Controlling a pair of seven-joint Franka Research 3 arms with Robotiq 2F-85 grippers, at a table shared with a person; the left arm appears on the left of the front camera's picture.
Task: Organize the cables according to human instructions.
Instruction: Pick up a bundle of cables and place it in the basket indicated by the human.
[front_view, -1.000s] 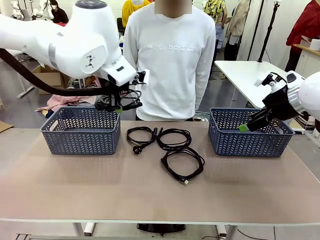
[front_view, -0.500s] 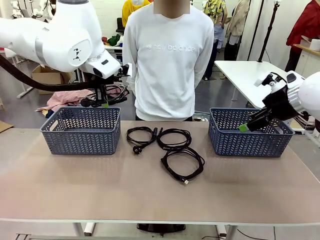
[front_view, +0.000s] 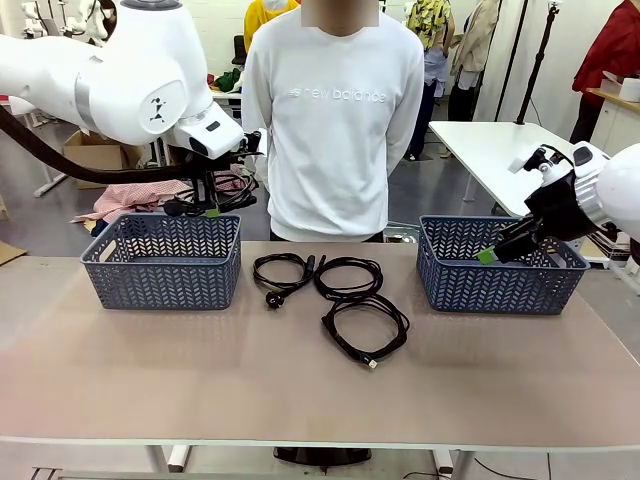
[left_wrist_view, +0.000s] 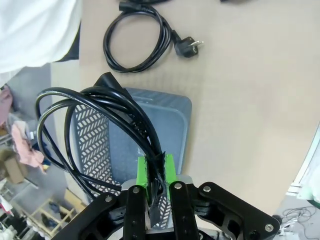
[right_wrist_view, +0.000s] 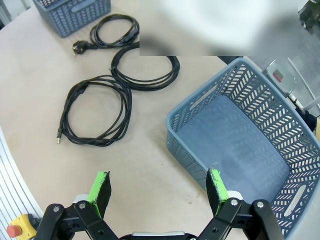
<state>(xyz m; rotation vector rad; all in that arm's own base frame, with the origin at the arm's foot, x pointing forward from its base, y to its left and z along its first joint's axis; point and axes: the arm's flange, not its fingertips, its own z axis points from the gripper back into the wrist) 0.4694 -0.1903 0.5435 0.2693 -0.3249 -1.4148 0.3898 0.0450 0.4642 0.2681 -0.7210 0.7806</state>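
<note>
At the left of the table (front_view: 150, 370), the robot's left gripper (front_view: 210, 207) (left_wrist_view: 155, 167) has its green pads pressed tight on a coiled black cable (front_view: 200, 192) (left_wrist_view: 90, 120). It holds the coil in the air just above the far right corner of the left basket (front_view: 165, 262) (left_wrist_view: 172, 125), and the loops hang clear of the rim.

Behind the table's middle stands a person (front_view: 335, 150) in a white sweatshirt with "new balance" (front_view: 335, 95) printed in pale letters across the chest.

Three more cables lie on the tabletop between the two baskets, well apart from either gripper. A coil with a round plug (front_view: 283, 272) (left_wrist_view: 137, 42) (right_wrist_view: 112, 30) lies nearest the left basket. A second loop (front_view: 350, 275) (right_wrist_view: 145, 67) lies just beside it, to the right. A third (front_view: 365, 328) (right_wrist_view: 97, 117), with a small metal-tipped connector, lies closer to the robot's edge.

At the right, the right gripper (front_view: 490, 255) (right_wrist_view: 159, 187) hovers over the right basket (front_view: 490, 285) (right_wrist_view: 200, 100), on the side toward the loose cables. Its jaws are spread wide, holding and touching nothing. In the right wrist view the basket's floor is bare.
</note>
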